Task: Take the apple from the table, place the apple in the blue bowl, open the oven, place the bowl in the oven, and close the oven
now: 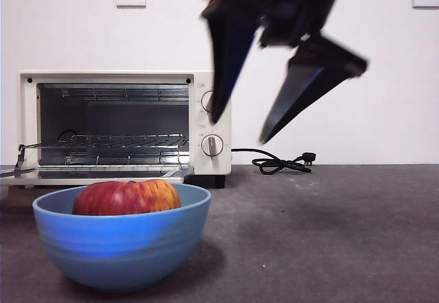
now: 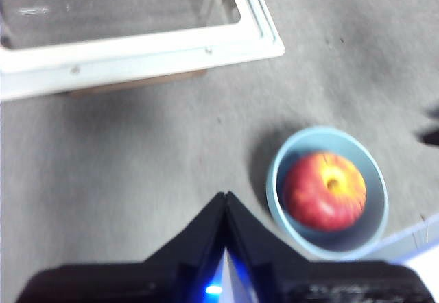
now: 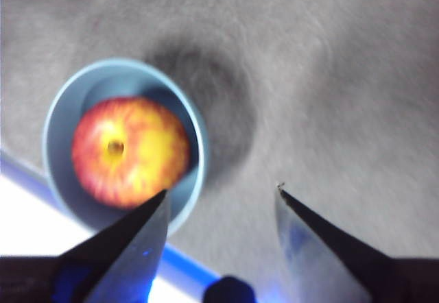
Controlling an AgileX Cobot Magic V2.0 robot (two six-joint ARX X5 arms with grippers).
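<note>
Presently: round red-and-yellow apple [image 1: 127, 197] lies inside glossy blue bowl [image 1: 122, 248] on dark grey table [image 1: 329, 234]; cream toaster oven [image 1: 209, 97] open behind. Right gripper [image 1: 240, 131] partly open above, empty; left gripper [image 2: 225, 197] pressed together. Risk: one-sided rim grip tipping bowl, apple rolling out.

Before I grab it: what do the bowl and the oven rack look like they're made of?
The blue bowl looks like glazed ceramic or glossy plastic: smooth, with a soft sheen and faint bands; I can't tell which. The oven rack looks like bare metal wire, thin and shiny.
</note>
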